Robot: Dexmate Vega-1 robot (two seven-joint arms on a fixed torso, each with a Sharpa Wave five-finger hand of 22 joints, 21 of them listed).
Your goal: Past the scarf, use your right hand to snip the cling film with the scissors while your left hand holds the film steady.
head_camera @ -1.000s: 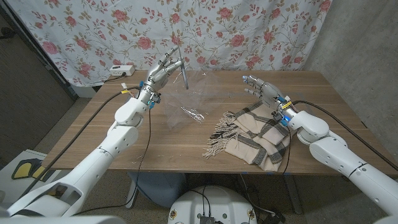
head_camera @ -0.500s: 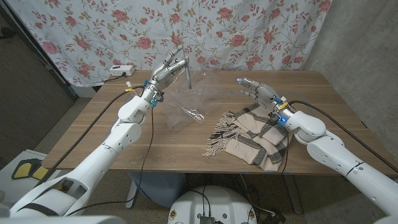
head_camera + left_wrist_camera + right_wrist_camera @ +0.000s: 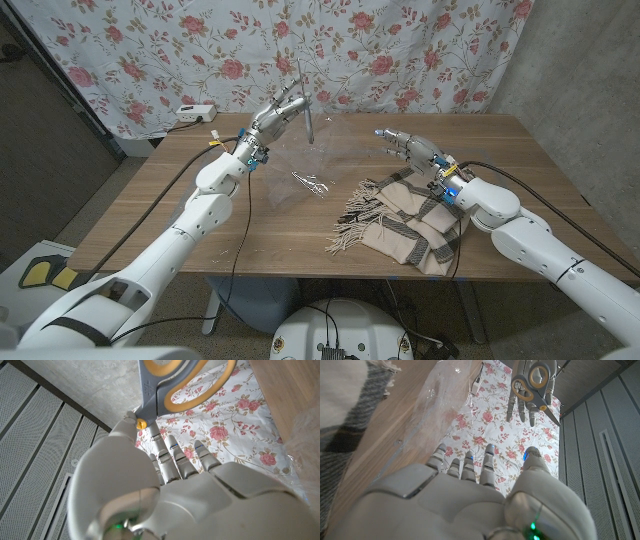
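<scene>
While I look down from the head camera, I count one scarf [image 3: 405,222], one sheet of film [image 3: 312,160] and one pair of scissors [image 3: 303,100] on or over the table [image 3: 200,215]. My left hand [image 3: 272,117] is raised above the far left part of the table and grips the scissors, whose blades point up, away from the film; the handles hang down below the fingers from here. The film rises crumpled from the tabletop just beside that hand, its edges hard to trace because it is clear. My right hand [image 3: 410,147] hovers past the scarf's far edge with fingers spread and nothing in them. The plaid scarf lies heaped on the right half of the table, fringe pointing toward the middle. From the left wrist camera, I see the scissors [image 3: 165,387] with grey and yellow handles, cut off by the frame edge, pinned by the thumb of the left hand [image 3: 165,490] while the other fingers reach out straight beyond them; a bit of film [image 3: 307,445] shows at the edge. From the right wrist camera, my right hand [image 3: 470,495] holds nothing, its fingers extended and slightly apart; the film [image 3: 437,402] stands on the wood beyond the fingertips, and farther off the left hand [image 3: 530,390] holds the scissors [image 3: 532,377].
</scene>
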